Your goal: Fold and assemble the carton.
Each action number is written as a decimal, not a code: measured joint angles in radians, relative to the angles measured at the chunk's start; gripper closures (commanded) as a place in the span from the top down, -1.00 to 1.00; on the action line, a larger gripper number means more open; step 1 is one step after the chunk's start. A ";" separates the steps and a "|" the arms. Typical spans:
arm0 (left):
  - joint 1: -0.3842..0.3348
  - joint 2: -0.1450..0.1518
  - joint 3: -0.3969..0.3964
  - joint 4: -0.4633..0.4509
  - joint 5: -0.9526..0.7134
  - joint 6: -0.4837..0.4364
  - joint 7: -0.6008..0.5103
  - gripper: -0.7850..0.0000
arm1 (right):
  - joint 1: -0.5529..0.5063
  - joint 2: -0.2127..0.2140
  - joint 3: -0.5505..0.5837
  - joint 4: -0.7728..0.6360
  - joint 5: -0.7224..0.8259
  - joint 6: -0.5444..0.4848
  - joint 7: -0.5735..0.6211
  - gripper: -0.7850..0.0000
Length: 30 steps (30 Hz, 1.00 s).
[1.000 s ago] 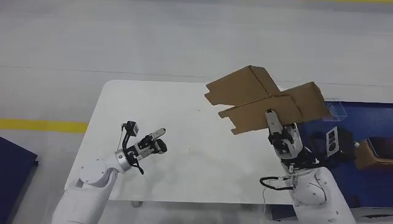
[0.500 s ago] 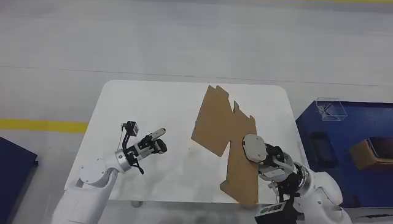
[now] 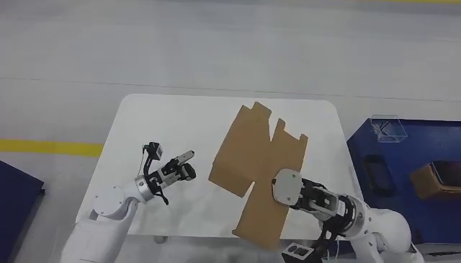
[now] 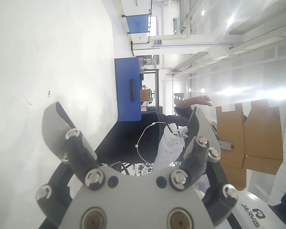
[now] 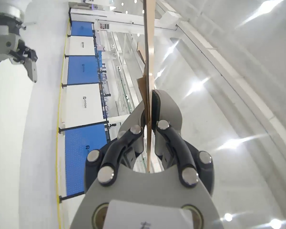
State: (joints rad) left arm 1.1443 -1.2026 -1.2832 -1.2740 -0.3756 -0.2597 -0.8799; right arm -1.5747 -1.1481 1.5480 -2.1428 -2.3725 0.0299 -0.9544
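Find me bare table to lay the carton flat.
Free: the far-left part of the table, between the left claw and the far edge, and the strip between that claw and the carton. Crowded: the right half, where the right claw holds the carton.

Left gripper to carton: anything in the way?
Nothing visible. The left gripper is open over the left part of the table. The flat carton is clamped in the right gripper over the table's right part, and no object shows between them.
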 measured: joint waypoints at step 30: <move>0.000 0.000 0.000 0.000 0.000 0.000 0.000 1.00 | 0.099 0.099 -0.248 0.189 2.642 -0.817 1.441 -1.00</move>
State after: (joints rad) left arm 1.1443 -1.2027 -1.2832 -1.2740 -0.3756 -0.2597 -0.8799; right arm -1.4760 -1.0487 1.2995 -1.9536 0.2700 -0.7872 0.4865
